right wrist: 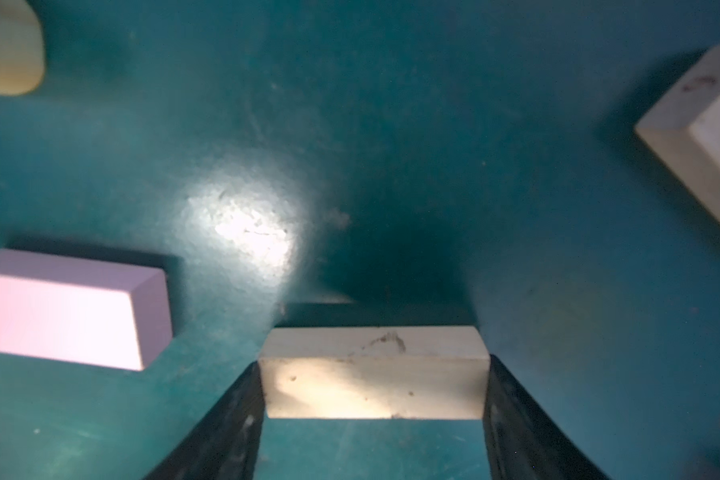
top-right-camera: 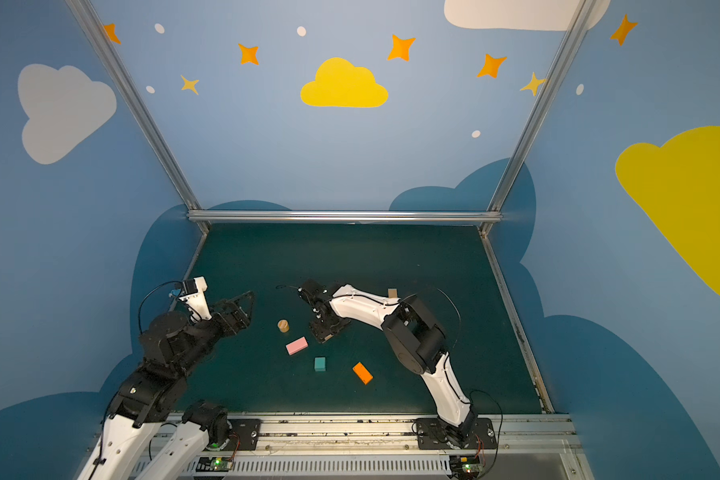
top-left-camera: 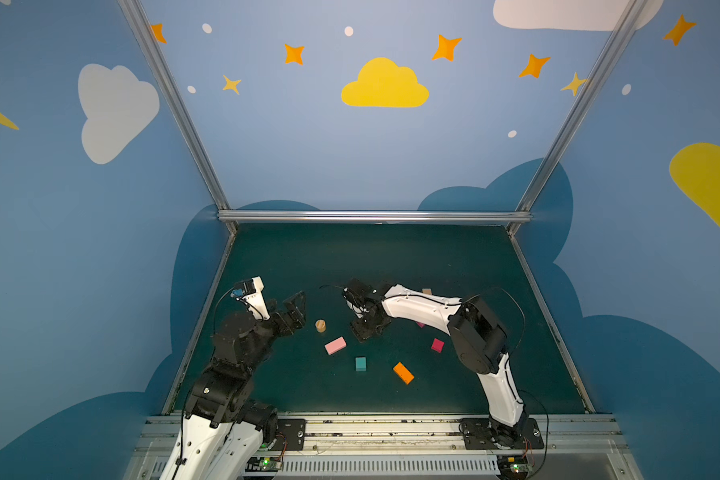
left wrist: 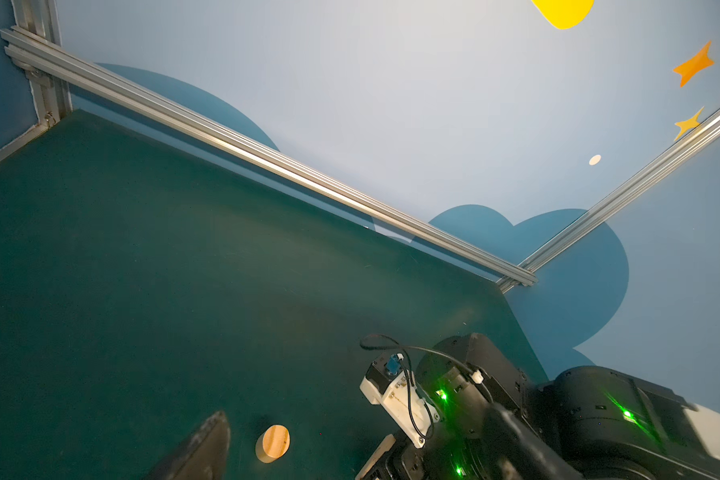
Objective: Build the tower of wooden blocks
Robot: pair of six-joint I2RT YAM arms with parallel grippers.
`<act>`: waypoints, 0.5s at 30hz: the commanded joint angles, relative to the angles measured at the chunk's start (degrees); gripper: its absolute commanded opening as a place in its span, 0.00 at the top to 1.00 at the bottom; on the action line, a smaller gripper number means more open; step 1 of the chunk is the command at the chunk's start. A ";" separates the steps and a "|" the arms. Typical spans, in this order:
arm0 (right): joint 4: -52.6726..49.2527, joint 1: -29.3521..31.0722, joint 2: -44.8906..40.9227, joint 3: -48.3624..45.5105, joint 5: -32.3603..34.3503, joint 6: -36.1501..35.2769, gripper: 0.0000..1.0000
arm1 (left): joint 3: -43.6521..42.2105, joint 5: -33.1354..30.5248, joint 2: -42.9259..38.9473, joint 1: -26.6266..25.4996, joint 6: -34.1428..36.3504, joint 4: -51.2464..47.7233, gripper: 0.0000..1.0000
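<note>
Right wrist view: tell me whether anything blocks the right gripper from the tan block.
Nothing visible does. The right gripper has the tan block between its fingers, apparently touching both ends; the pink block lies aside.

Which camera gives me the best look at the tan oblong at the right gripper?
Right wrist view: the tan oblong sits close and unobstructed, with the fingers of the right gripper against both ends. In both top views that gripper covers it almost entirely. The left wrist view shows at most a tan edge beside the gripper.
</note>
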 commanded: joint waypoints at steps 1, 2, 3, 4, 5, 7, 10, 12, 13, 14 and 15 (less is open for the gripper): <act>-1.26 -0.27 0.35 0.37 0.42 1.65 0.36 | -0.04 -0.41 -0.15 -0.10 0.93 0.22 0.06; -1.59 -0.35 0.36 0.51 0.69 2.14 0.36 | -0.04 -0.40 -0.08 -0.05 0.93 0.19 0.06; -2.09 -0.42 0.35 0.70 0.97 2.76 0.36 | -0.04 -0.40 -0.10 -0.12 0.93 0.31 0.06; -2.80 -0.59 0.47 1.04 1.46 3.47 0.36 | -0.18 -0.32 -0.10 -0.12 0.94 0.27 0.06; -3.54 -0.77 0.52 1.30 2.08 4.09 0.36 | -0.14 -0.31 -0.10 -0.14 0.93 0.35 0.06; -4.55 -1.44 0.43 1.58 3.01 5.84 0.37 | -0.32 -0.31 -0.10 -0.16 1.12 0.44 0.06; -4.55 -2.70 -0.49 0.61 3.10 9.51 0.37 | -0.46 -0.31 -0.08 -0.14 1.30 0.69 0.06; -4.51 -3.57 -1.13 0.05 3.38 12.25 0.38 | -0.63 -0.31 -0.09 -0.14 1.52 0.95 0.06; -4.49 -3.90 -1.46 -0.04 3.85 13.45 0.38 | -0.73 -0.31 -0.05 -0.12 1.62 1.01 0.06; -4.47 -4.26 -1.63 -0.09 4.42 14.77 0.38 | -0.87 -0.30 -0.03 -0.12 1.64 1.09 0.06; -4.47 -4.53 -1.82 0.01 4.92 15.76 0.38 | -1.01 -0.23 -0.02 -0.12 1.68 1.32 0.06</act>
